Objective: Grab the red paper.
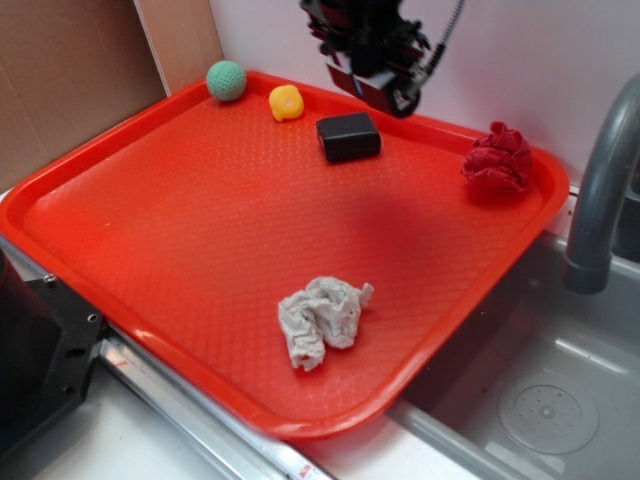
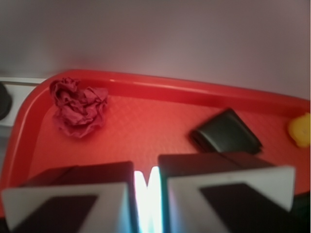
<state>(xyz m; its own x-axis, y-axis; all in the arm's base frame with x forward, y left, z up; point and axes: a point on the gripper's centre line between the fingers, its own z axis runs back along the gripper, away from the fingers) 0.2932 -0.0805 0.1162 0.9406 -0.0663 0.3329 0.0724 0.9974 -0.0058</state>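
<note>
Nearest the wrist lens, the pincer (image 2: 146,194) is seen with its jaws almost together, only a thin bright slit between them, and nothing held. It is hung high over the far edge of the tray (image 1: 150,250), presumably before any approach. A black block (image 2: 226,133) lies just beyond; the red paper (image 1: 498,158) is lodged in the far right corner. A white paper wad (image 1: 322,318) lies near. A sink (image 1: 540,400) adjoins on the right.

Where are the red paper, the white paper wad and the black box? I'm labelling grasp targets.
red paper (image 1: 498,158): exterior view, middle of the crumpled wad.
white paper wad (image 1: 322,316): exterior view, centre of its folds.
black box (image 2: 226,132): wrist view, top face.
</note>
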